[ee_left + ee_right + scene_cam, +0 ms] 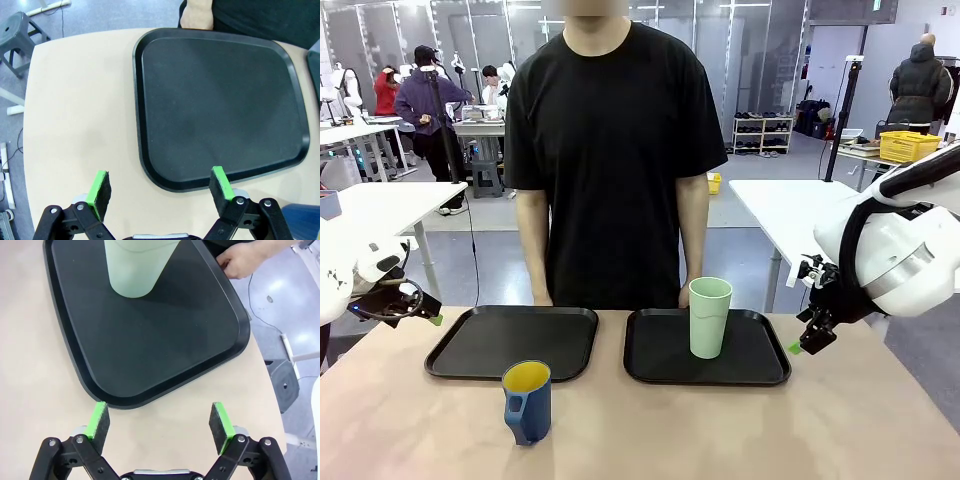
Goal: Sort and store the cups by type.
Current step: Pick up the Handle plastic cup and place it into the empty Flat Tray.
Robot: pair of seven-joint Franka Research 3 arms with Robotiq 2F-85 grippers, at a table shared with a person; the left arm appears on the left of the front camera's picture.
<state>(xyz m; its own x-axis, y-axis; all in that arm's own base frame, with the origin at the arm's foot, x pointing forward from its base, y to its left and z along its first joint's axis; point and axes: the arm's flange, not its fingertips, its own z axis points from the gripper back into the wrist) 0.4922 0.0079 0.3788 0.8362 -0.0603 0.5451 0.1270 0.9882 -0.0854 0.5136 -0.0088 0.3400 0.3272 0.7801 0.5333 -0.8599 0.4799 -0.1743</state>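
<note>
The left gripper (160, 185) has its jaws spread wide, with nothing between them. It is over the table (75, 110), by the near edge of the left tray (215, 100). The right gripper (160, 419) is spread wide too and holds nothing. It is near a corner of the right tray (165, 340). The green cup (710, 317) stands upright on the right tray, and the right wrist view cuts off its top. The blue mug (527, 402) stands on the table in front of the left tray.
</note>
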